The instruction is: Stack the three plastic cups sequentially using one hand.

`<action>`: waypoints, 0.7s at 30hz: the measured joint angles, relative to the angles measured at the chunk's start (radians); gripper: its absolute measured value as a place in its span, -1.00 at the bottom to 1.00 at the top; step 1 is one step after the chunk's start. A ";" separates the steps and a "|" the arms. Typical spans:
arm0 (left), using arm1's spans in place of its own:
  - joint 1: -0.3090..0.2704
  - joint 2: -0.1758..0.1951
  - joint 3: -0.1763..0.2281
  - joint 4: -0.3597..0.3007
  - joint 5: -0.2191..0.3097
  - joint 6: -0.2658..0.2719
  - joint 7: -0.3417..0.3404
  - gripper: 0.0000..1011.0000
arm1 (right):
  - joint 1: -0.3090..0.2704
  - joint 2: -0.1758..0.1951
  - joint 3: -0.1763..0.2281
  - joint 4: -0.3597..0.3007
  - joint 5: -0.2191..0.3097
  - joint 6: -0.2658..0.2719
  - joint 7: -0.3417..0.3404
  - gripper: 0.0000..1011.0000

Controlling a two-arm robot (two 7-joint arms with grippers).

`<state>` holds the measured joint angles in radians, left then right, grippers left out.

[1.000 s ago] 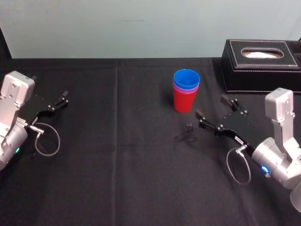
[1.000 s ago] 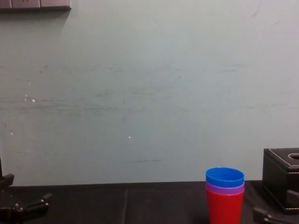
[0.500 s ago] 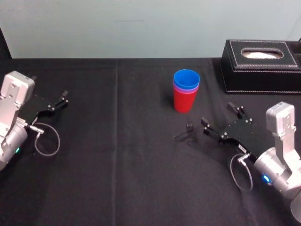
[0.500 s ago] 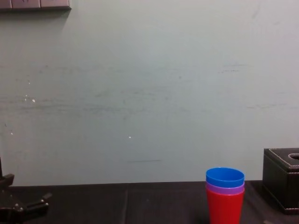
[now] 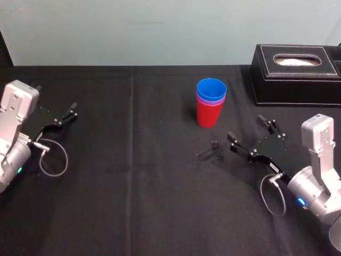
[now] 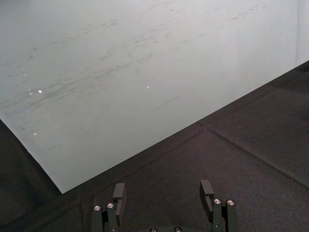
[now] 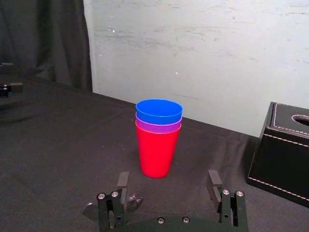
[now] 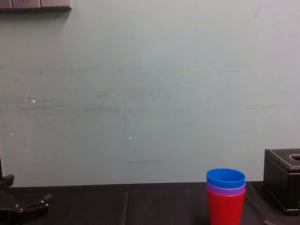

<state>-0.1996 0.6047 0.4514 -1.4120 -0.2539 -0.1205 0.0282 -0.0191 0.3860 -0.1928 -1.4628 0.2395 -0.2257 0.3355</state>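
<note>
The three plastic cups stand nested upright mid-table: the red cup (image 5: 207, 115) at the bottom, the purple cup (image 5: 210, 102) showing as a rim band, the blue cup (image 5: 211, 87) on top. In the right wrist view the red cup (image 7: 158, 154), purple cup (image 7: 158, 126) and blue cup (image 7: 159, 111) stand straight ahead of my right gripper (image 7: 167, 181). That right gripper (image 5: 246, 128) is open and empty, low over the cloth, to the right of and nearer than the stack, apart from it. My left gripper (image 5: 66, 113) rests open at the far left, its fingers (image 6: 119, 191) spread.
A black tissue box (image 5: 295, 74) sits at the back right, behind my right arm, and shows beside the cups as the box (image 7: 285, 154). A small dark bit (image 5: 213, 145) lies on the black cloth (image 5: 133, 176) just in front of the stack.
My right gripper drew back from the cup stack toward the right front, then nearly stopped. The cups and my left arm stayed still.
</note>
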 joint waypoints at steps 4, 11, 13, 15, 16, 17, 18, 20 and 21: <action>0.000 0.000 0.000 0.000 0.000 0.000 0.000 0.99 | 0.000 0.000 0.000 0.000 0.001 0.001 0.000 0.99; 0.000 0.000 0.000 0.000 0.000 0.000 0.000 0.99 | 0.001 0.001 -0.001 -0.001 0.002 0.003 0.000 0.99; 0.000 0.000 0.000 0.000 0.000 0.000 0.000 0.99 | 0.001 0.001 -0.001 -0.001 0.003 0.003 0.000 0.99; 0.000 0.000 0.000 0.000 0.000 0.000 0.000 0.99 | 0.001 0.001 -0.001 -0.002 0.003 0.003 0.001 0.99; 0.000 0.000 0.000 0.000 0.000 0.000 0.000 0.99 | 0.001 0.001 -0.001 -0.002 0.003 0.003 0.001 0.99; 0.000 0.000 0.000 0.000 0.000 0.000 0.000 0.99 | 0.001 0.001 -0.001 -0.002 0.003 0.004 0.001 0.99; 0.000 0.000 0.000 0.000 0.000 0.000 0.000 0.99 | 0.001 0.001 -0.001 -0.002 0.003 0.004 0.001 0.99; 0.000 0.000 0.000 0.000 0.000 0.000 0.000 0.99 | 0.001 0.001 -0.001 -0.002 0.003 0.004 0.001 0.99; 0.000 0.000 0.000 0.000 0.000 0.000 0.000 0.99 | 0.001 0.001 -0.001 -0.002 0.003 0.004 0.001 0.99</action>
<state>-0.1996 0.6047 0.4514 -1.4120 -0.2539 -0.1206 0.0283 -0.0177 0.3867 -0.1933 -1.4645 0.2428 -0.2218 0.3364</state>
